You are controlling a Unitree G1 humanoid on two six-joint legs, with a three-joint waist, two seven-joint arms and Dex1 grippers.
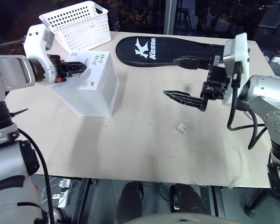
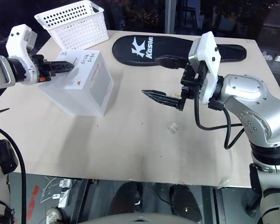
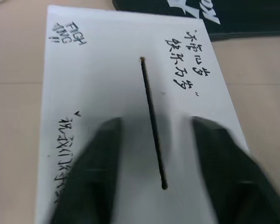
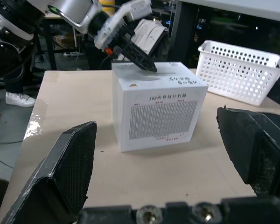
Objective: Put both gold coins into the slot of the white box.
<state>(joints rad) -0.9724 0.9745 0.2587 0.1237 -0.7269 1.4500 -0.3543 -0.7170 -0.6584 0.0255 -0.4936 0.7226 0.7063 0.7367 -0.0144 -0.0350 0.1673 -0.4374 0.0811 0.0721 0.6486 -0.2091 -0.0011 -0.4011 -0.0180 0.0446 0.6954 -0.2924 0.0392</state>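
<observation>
Over the white box (image 1: 91, 84), left gripper (image 1: 77, 68) hovering above its top face, fingers apart. Right gripper (image 2: 161, 79) spread wide, empty, well right of the box. Seen from the left wrist, slot (image 3: 152, 122) running lengthwise between the fingers (image 3: 91, 172). No gold coin discernible anywhere.

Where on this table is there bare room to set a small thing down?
The near strip of the table is bare, from the white box across to the small clear case. The middle, between box and right gripper, is bare too. The far edge is crowded by the white basket and the black pouch.
</observation>
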